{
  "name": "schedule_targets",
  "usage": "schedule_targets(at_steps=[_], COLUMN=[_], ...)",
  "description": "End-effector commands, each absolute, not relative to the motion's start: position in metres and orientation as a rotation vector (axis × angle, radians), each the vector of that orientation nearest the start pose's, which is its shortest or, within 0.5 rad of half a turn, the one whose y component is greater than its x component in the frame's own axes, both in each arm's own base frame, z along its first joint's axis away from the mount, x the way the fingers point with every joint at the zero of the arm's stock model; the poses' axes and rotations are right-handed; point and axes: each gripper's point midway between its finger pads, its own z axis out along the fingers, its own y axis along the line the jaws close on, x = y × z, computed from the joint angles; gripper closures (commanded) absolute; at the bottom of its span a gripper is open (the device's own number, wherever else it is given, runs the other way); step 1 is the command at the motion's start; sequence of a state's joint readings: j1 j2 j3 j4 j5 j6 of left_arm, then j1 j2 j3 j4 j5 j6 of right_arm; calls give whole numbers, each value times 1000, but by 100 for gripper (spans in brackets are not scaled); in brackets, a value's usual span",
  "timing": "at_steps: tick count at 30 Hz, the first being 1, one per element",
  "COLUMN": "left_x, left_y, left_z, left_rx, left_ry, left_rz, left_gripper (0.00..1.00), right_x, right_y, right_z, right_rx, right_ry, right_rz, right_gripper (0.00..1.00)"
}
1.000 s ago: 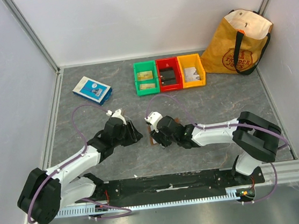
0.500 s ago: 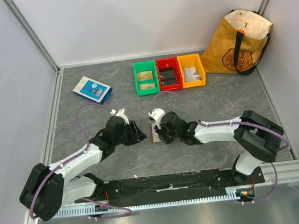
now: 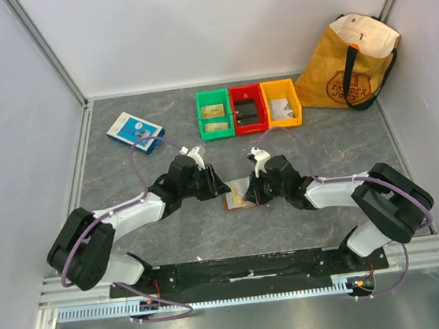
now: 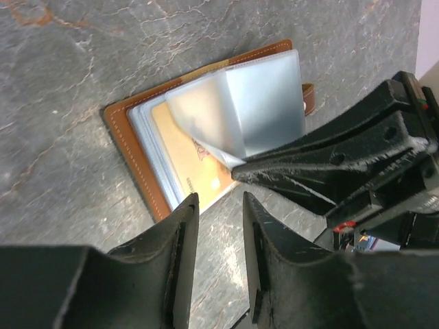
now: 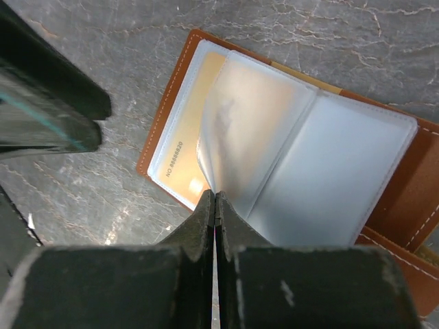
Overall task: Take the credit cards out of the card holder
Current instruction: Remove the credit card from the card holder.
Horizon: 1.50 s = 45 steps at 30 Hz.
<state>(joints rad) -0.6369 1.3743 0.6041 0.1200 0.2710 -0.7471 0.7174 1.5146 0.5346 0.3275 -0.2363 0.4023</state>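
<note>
Right pincer (image 5: 215, 199) advanced, pinching clear sleeve (image 5: 260, 130) (covering credit card (image 5: 182, 164)); left pincer (image 4: 219, 202) beside.

Right tool (image 4: 239, 169) overhangs one card holder (image 4: 180, 147) edge; open table (image 4: 62, 62) borders the rest.

Grey marbled worktop (image 3: 336, 147), pale walls on three sides.
Reference: red bin (image 3: 250, 127), at the far side of the worktop.
- Green bin (image 3: 217, 134) touching the red bin's left side.
- Yellow bin (image 3: 284, 122) touching its right side; pale item inside, too small to identify.
- Red bin holds a dark object (image 3: 248, 112).
- Blue-and-white flat box (image 3: 135, 132) well left of the red bin, lying flat, skewed.
- Mustard tote bag (image 3: 348, 70) right of the red bin, just beyond the yellow bin, upright in the far corner, mouth open.
</note>
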Motion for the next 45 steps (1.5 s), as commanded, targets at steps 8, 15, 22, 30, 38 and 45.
schedule_targets(at_steps=[8, 15, 22, 30, 38, 45], left_x=[248, 240, 235, 238, 244, 251], left_y=[-304, -297, -296, -300, -311, -315], left_z=[52, 30, 26, 37, 69, 87], left_rx=[60, 35, 39, 53, 83, 85], left_ry=[2459, 2515, 2527, 2498, 2425, 2377], left_rz=[-1064, -1020, -1016, -1029, -1079, -1097], left_gripper=[76, 77, 78, 78, 77, 75], right_x=[248, 262, 264, 279, 295, 294], right_y=[276, 224, 180, 182, 190, 237], right_z=[70, 63, 59, 90, 88, 112], right_rx=[-231, 29, 138, 17, -130, -459], right_ry=[2147, 2157, 2206, 2140, 2170, 2115], right_rz=[959, 691, 418, 358, 277, 516], right_gripper=[100, 99, 61, 53, 51, 52])
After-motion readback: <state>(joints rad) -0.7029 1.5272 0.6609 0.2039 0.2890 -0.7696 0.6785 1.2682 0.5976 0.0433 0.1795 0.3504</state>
